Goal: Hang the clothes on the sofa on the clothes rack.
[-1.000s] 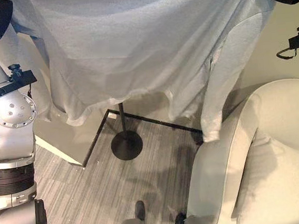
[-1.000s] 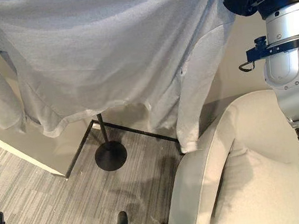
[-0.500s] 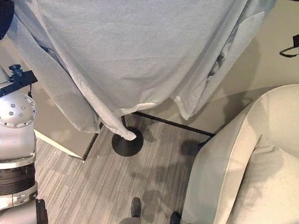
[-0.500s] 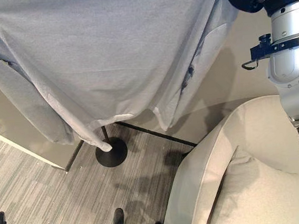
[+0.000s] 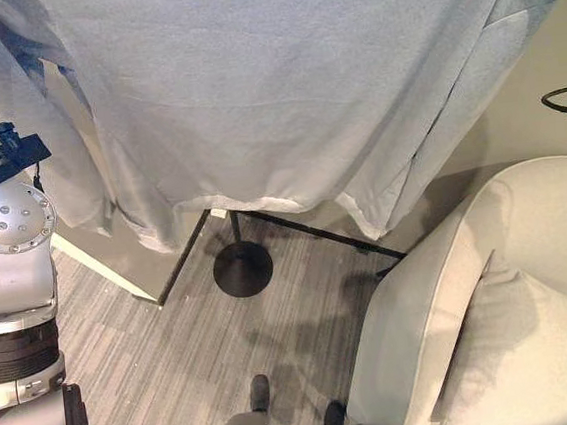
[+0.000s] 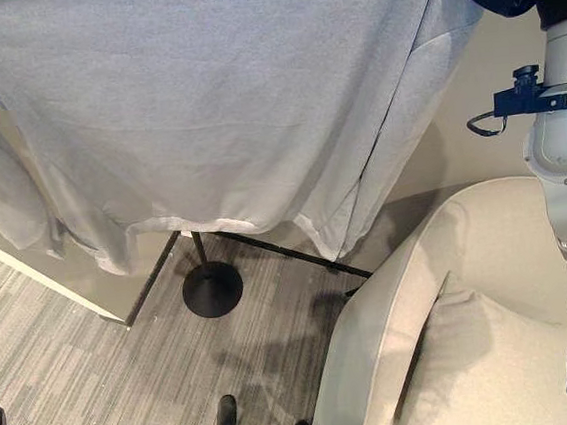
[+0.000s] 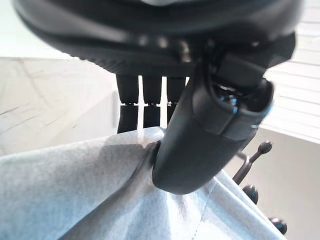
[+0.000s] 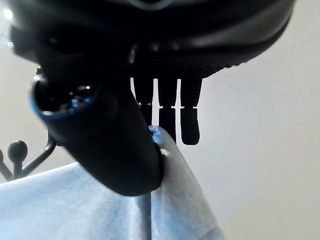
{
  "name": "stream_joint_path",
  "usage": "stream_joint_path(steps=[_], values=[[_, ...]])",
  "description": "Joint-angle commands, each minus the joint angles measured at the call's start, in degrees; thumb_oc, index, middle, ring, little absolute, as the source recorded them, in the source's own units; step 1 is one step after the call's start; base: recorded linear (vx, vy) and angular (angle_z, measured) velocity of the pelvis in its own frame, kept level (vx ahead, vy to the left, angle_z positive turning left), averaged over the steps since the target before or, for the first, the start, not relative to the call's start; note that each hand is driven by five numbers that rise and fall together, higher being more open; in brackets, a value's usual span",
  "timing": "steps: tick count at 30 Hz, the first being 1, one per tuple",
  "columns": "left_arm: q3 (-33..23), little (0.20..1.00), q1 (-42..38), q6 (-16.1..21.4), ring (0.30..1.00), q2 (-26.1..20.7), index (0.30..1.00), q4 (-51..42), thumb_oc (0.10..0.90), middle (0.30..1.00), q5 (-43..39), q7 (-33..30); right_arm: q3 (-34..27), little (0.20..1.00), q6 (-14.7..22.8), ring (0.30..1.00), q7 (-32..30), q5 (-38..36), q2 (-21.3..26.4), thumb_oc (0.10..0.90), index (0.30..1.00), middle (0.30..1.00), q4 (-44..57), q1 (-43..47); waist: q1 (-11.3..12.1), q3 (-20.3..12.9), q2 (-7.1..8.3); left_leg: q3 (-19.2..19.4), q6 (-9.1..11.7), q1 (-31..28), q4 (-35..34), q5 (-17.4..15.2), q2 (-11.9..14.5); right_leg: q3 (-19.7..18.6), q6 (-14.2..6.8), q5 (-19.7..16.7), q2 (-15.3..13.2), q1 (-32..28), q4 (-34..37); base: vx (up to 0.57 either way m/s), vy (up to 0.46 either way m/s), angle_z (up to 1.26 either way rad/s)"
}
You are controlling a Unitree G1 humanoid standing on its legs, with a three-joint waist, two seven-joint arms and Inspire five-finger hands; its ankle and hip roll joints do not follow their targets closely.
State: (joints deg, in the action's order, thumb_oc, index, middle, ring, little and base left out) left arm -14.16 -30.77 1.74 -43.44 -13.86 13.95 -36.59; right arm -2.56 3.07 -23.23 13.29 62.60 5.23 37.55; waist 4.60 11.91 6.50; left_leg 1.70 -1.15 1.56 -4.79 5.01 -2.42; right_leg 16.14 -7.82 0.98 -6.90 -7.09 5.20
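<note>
The garment (image 5: 281, 82) has swung back flat, both hands' fingers (image 7: 145, 100) pinching it; wrist views reveal rack pegs (image 7: 264, 148).

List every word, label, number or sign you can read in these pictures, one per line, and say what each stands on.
None: no readable text stands anywhere.
The pale garment, pinched by the left hand and right hand, is plain cloth with no print.
The sofa, the rack's round base and the floor bear no label or sign.
</note>
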Motion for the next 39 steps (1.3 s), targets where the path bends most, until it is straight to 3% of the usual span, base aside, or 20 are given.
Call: stream_joint_path(steps=[1, 2, 3, 4, 5, 6, 7, 8, 9, 10, 12, 14, 15, 16, 21, 24, 26, 32, 34, 39], values=[[-2.0, 0.3, 0.4, 2.9, 0.3, -4.1, 0.3, -2.1, 0.4, 0.3, 2.3, -3.4, -2.4, 0.3, 0.1, 0.3, -5.5, 1.0, 1.4, 0.4, 0.3, 0.3, -2.1, 3.4, 1.4, -10.7, 1.51, 4.0, 5.9, -4.8, -0.2, -10.6, 5.0, 0.7, -3.6, -5.3, -6.3, 3.2, -0.2, 0.01, -0.035, 0.05], [-2.0, 0.3, 0.4, 2.9, 0.3, -4.1, 0.3, -2.1, 0.4, 0.3, 2.3, -3.4, -2.4, 0.3, 0.1, 0.3, -5.5, 1.0, 1.5, 0.4, 0.3, 0.3, -2.2, 3.5, 1.4, -10.7, 1.48, 4.0, 5.9, -4.8, -0.2, -10.6, 5.0, 0.8, -3.6, -5.3, -6.2, 3.2, -0.2, -0.09, -0.022, 0.13], [-0.6, 0.3, -2.3, 3.4, 0.3, -3.5, 0.3, -1.5, 0.4, 0.3, 1.7, -3.8, -1.5, 0.3, 0.4, 0.3, -5.7, -0.6, 2.6, 0.4, 0.3, 0.3, -2.4, 6.1, 1.9, -7.6, 2.4, 3.6, 6.7, -0.2, 8.5, -11.7, 4.8, 1.1, -2.3, -3.5, -7.1, 3.0, -0.3, -0.14, -0.025, 0.17], [-0.2, 0.3, -3.1, 3.6, 0.3, -3.4, 0.3, -1.4, 0.4, 0.3, 1.4, -3.9, -1.4, 0.3, 0.6, 0.3, -6.1, -1.3, 2.7, 0.4, 0.3, 0.3, -2.4, 6.8, 2.3, -6.5, 3.09, 3.9, 7.8, 2.1, 11.5, -11.5, 6.0, 1.6, -2.1, -3.4, -7.7, 2.8, -0.2, -0.16, 0.01, 0.24], [0.3, 0.3, -4.2, 4.0, 0.3, -3.4, 0.3, -1.2, 0.4, 0.3, 1.2, -3.6, -1.6, 0.3, 0.7, 0.3, -6.3, -1.6, 3.3, 0.4, 0.3, 0.3, -2.8, 6.9, 2.0, -6.1, 3.39, 3.8, 8.5, 4.1, 14.3, -12.1, 8.8, 2.3, -2.3, -3.1, -8.0, 3.0, -0.2, 0.02, 0.175, 0.43], [1.0, 0.3, -5.0, 4.2, 0.3, -3.9, 0.3, -1.0, 0.4, 0.3, 1.2, -3.5, -1.4, 0.3, 0.9, 0.3, -6.6, -2.4, 2.9, 0.4, 0.3, 0.3, -3.2, 6.4, 2.2, -6.4, 3.62, 1.6, 9.3, 5.2, 13.4, -11.2, 13.1, 2.2, -3.6, -2.8, -8.3, 2.9, -0.2, 0.07, 0.169, 0.52], [1.2, 0.3, -5.2, 4.3, 0.3, -4.1, 0.3, -0.8, 0.4, 0.3, 1.1, -3.5, -1.5, 0.3, 1.0, 0.3, -6.6, -2.4, 2.8, 0.4, 0.3, 0.3, -3.2, 6.3, 2.2, -6.6, 3.55, 1.5, 9.5, 5.1, 12.9, -10.9, 13.4, 2.2, -3.6, -2.8, -8.0, 3.0, -0.2, 0.16, 0.243, 0.41], [1.7, 0.3, -5.5, 4.3, 0.3, -5.1, 0.3, 0.0, 0.4, 0.3, 1.2, -3.8, -1.8, 0.3, 1.1, 0.3, -6.7, -2.0, 3.5, 0.4, 0.3, 0.3, -3.6, 5.2, 1.8, -7.0, 3.57, 0.1, 10.3, 5.7, 10.5, -8.4, 15.8, 1.6, -4.2, -3.3, -8.6, 2.7, -0.2, 0.19, 0.398, 0.09], [3.1, 0.3, -6.9, 4.0, 0.3, -5.8, 0.3, 1.0, 0.4, 0.3, 1.0, -3.3, -2.2, 0.3, 0.4, 0.3, -5.8, -1.3, 4.7, 0.4, 0.3, 0.3, -4.2, 3.7, 0.6, -8.7, 1.86, 1.0, 10.5, 5.1, 5.9, -7.5, 16.0, 2.4, -5.4, -3.6, -10.4, 1.9, -0.2, 0.19, 0.416, 0.01], [3.4, 0.3, -7.2, 4.1, 0.3, -5.8, 0.3, 1.2, 0.4, 0.3, 1.0, -3.3, -2.3, 0.3, 0.4, 0.3, -5.8, -1.2, 4.7, 0.4, 0.3, 0.3, -4.1, 3.6, 0.6, -8.8, 1.96, 1.1, 10.5, 5.0, 5.4, -7.2, 15.8, 2.5, -5.5, -3.7, -10.6, 2.0, -0.2, 0.2, 0.475, 0.17], [5.5, 0.3, -8.1, 3.9, 0.3, -7.0, 0.3, 1.6, 0.4, 0.3, -0.1, -1.7, -1.9, 0.3, -1.1, 0.3, -5.2, 0.1, 5.1, 0.4, 0.3, 0.3, -3.4, 3.7, 0.1, -9.8, 2.75, 3.5, 9.3, 4.1, 4.1, -7.7, 11.8, 4.3, -6.3, -14.3, -15.2, 3.2, -0.6, 0.14, 0.398, 0.17], [5.8, 0.3, -8.3, 3.8, 0.3, -7.7, 0.3, 1.5, 0.4, 0.3, 0.2, -1.2, -1.1, 0.3, -1.6, 0.3, -5.4, 0.5, 4.8, 0.4, 0.3, 0.3, -3.6, 5.0, 0.5, -9.7, 3.1, 5.2, 8.7, 3.2, 2.9, -7.7, 10.9, 4.7, -5.9, -15.1, -15.9, 4.1, -1.5, 0.05, 0.284, -0.07], [6.8, 0.3, -9.3, 3.9, 0.3, -8.5, 0.3, 1.8, 0.4, 0.3, 0.8, -0.7, -0.3, 0.3, -1.6, 0.3, -6.0, 0.2, 4.3, 0.4, 0.3, 0.3, -4.5, 6.1, 0.4, -9.5, 3.02, 6.6, 8.2, 2.2, 1.2, -7.4, 10.3, 3.8, -5.6, -14.4, -15.0, 5.0, -2.4, 0.12, 0.435, -0.23], [8.4, 0.3, -10.0, 3.7, 0.3, -9.3, 0.3, 2.4, 0.4, 0.3, 1.0, -0.2, 0.9, 0.3, -2.0, 0.3, -5.7, 0.5, 5.4, 0.4, 0.3, 0.3, -5.5, 7.2, -0.8, -9.5, 2.81, 7.0, 7.0, 0.5, -0.2, -7.8, 8.4, -1.0, -5.1, -12.6, -11.6, 6.7, -3.6, 0.08, 0.324, -0.35], [9.1, 0.3, -10.3, 3.8, 0.3, -8.2, 0.3, 3.5, 0.4, 0.3, 0.8, 1.7, 2.8, 0.3, -2.2, 0.3, -6.0, -1.3, 6.1, 0.4, 0.3, 0.3, -7.5, 10.0, -1.9, -9.4, 1.76, 7.1, 5.9, -1.1, -0.2, -8.1, 6.5, -3.2, -4.0, -9.9, -7.8, 8.6, -1.9, 0.08, 0.169, -0.09], [9.4, 0.3, -10.3, 3.4, 0.3, -8.5, 0.3, 4.5, 0.4, 0.3, 0.5, 2.0, 4.2, 0.3, -2.6, 0.3, -5.9, -1.3, 6.7, 0.4, 0.3, 0.3, -8.9, 11.9, -2.3, -9.1, 1.36, 6.8, 5.8, -1.9, -0.2, -8.4, 6.6, -5.6, -4.4, -10.1, -7.5, 9.5, -1.0, 0.06, -0.001, 0.0], [9.5, 0.3, -10.4, 3.3, 0.3, -8.6, 0.3, 5.0, 0.4, 0.3, 0.5, 2.1, 5.5, 0.3, -2.7, 0.3, -5.8, -1.4, 6.7, 0.4, 0.3, 0.3, -9.7, 13.4, -2.1, -9.1, 1.39, 7.1, 5.9, -2.4, -0.2, -8.7, 6.7, -6.0, -4.5, -10.1, -7.5, 9.2, -0.2, 0.09, -0.071, -0.07], [10.6, 0.3, -10.9, 2.8, 0.3, -7.8, 0.3, 7.4, 0.4, 0.3, -0.3, 2.2, 10.3, 0.3, -4.6, 0.3, -4.9, -2.0, 9.9, 0.4, 0.3, 0.3, -15.8, 18.9, -2.1, -11.4, 1.57, 7.7, 8.4, -3.2, -0.2, -8.4, 8.8, -1.3, -4.6, -6.8, -6.9, 7.3, -0.2, 0.13, -0.153, -0.03], [12.6, 0.3, -13.7, 2.0, 0.3, -8.8, 0.3, 10.3, 0.4, 0.3, -0.3, 1.5, 13.9, 0.3, -5.0, 0.3, -5.1, -2.6, 11.4, 0.4, 0.3, 0.3, -19.6, 22.9, -2.2, -12.1, 1.52, 7.7, 9.1, -3.2, -0.2, -7.9, 9.6, -0.1, -4.3, -5.6, -6.3, 6.5, -0.2, 0.17, -0.166, 0.35], [27.8, 0.3, -32.7, -1.2, 0.3, -15.6, 0.3, 27.9, 0.4, 0.3, -0.3, -1.2, 37.4, 0.3, -4.3, 0.3, -4.7, -7.0, 10.7, 0.4, 0.3, 0.3, -37.8, 47.2, -2.7, -12.1, 0.64, 7.4, 10.4, -1.4, -0.2, -6.3, 10.8, 0.9, -4.3, -4.3, -5.3, 7.2, -0.2, 0.08, -0.075, 0.18]])
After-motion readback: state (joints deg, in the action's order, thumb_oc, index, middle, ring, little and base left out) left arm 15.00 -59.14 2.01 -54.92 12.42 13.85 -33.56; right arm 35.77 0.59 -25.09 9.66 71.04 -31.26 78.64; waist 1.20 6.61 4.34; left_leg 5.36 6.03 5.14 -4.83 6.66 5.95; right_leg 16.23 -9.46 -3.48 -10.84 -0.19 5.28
